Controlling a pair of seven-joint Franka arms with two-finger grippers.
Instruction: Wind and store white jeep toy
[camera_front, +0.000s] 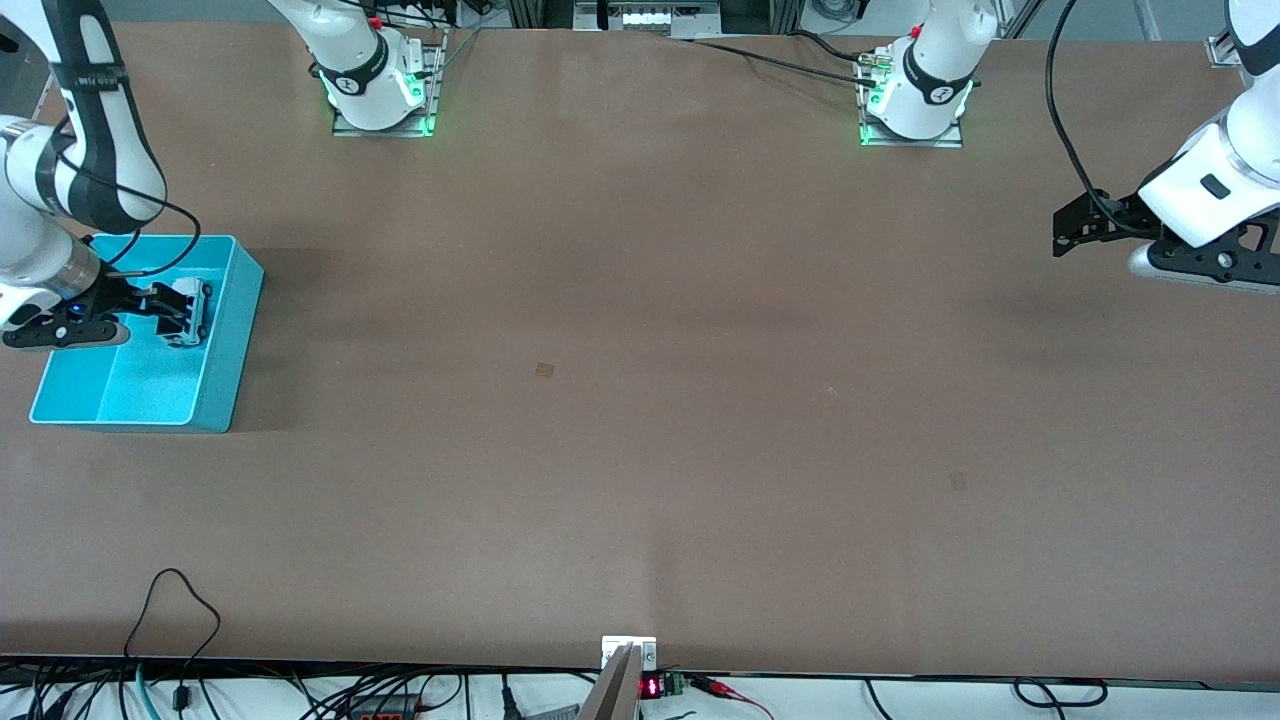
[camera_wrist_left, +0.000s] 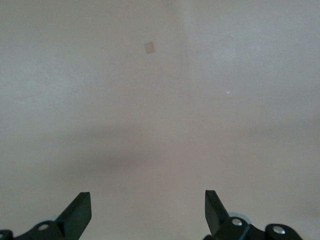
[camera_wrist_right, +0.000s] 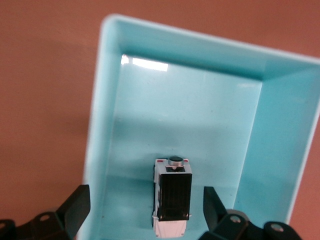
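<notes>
White jeep toy (camera_wrist_right: 171, 196) lies in the blue bin (camera_front: 215, 350), at the right arm's end of the surface (camera_front: 640, 400), directly beneath the right pincer (camera_front: 190, 310). In the right wrist view it sits between the two spread black fingers (camera_wrist_right: 75, 205) with a clear gap on each side, so the pincer is wide and holds nothing. The jeep looks to be resting on the bin floor close to one side wall, though whether it touches that wall cannot be told. Its long axis runs away from the wrist, lengthwise between the fingers, black roof panel up and a small dark round knob at the end farthest from the wrist.

That relation decides the coming move: the toy is straight under an open pincer, so in my judgement the storing step is about done and the right arm need only lift clear without its fingers clipping the jeep or the bin rim.

The right arm is by far the nearer one. The left pincer (camera_front: 1075, 228) waits over bare surface at the left arm's end, well apart from the bin, its fingers (camera_wrist_left: 77, 212) also spread wide and empty.

Count: one jeep, one bin, two arms, two pincers.
</notes>
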